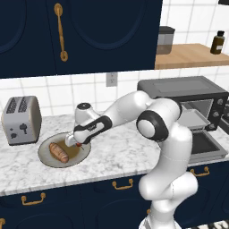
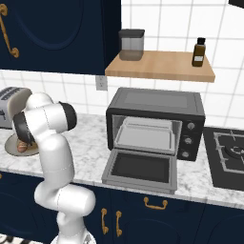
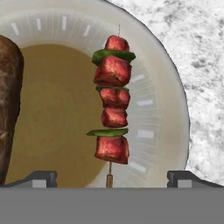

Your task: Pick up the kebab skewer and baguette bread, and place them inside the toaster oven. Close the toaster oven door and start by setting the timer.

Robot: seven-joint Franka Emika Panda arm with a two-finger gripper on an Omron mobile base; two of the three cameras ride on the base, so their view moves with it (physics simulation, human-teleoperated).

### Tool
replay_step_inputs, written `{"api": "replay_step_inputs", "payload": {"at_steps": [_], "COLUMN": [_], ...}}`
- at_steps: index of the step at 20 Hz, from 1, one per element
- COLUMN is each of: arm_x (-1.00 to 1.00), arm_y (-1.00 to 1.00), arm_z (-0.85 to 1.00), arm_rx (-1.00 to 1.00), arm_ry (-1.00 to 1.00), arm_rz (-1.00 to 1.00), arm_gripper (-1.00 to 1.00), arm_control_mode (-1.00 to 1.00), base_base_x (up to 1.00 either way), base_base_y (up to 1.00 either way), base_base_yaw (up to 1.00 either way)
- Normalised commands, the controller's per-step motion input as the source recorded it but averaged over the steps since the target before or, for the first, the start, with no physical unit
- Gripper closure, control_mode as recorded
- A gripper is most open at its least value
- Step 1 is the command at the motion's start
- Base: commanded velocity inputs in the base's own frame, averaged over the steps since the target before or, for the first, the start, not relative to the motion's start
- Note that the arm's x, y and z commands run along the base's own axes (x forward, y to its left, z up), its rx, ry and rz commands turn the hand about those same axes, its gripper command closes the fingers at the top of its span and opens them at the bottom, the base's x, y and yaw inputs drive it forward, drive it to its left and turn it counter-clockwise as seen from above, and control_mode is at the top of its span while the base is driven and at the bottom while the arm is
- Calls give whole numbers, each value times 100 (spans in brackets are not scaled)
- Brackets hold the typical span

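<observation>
The kebab skewer [image 3: 112, 103], red meat chunks with green slices on a thin stick, lies on the right side of the grey plate [image 3: 164, 78]. The baguette bread [image 3: 8, 109] lies along the plate's left side; in the left base view the baguette bread [image 1: 58, 152] rests on the plate [image 1: 44, 157] beside the toaster. My gripper [image 3: 109, 179] hangs just above the skewer, open, its fingertips [image 3: 41, 178] wide to either side. The gripper [image 1: 77, 142] is low over the plate's right part. The toaster oven [image 2: 155, 124] stands with its door [image 2: 139, 169] dropped open.
A silver two-slot toaster [image 1: 21, 120] stands left of the plate. A tray [image 2: 144, 136] sits inside the oven. A wooden shelf [image 2: 159, 66] holds a canister and a dark bottle. A cooktop [image 2: 228, 157] lies to the oven's right. Marble counter [image 1: 120, 152] lies between plate and oven.
</observation>
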Motion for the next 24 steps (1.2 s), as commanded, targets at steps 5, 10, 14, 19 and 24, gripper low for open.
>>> {"api": "replay_step_inputs", "payload": {"at_steps": [5,10,14,19,24], "arm_x": [35,14,0,-2,-10], "arm_y": [0,1,0,1,0], "arm_z": [-23,-20,-11,-16,-16], "arm_rx": [0,0,0,0,0], "arm_ry": [2,2,0,0,0], "arm_rz": [0,0,0,0,0], "arm_gripper": [-100,-100,-100,100,100], "arm_control_mode": [-100,-100,-100,-100,-100], "base_base_x": [0,0,0,0,0], "base_base_y": [0,0,0,0,0], "base_base_yaw": [0,0,0,0,0]}}
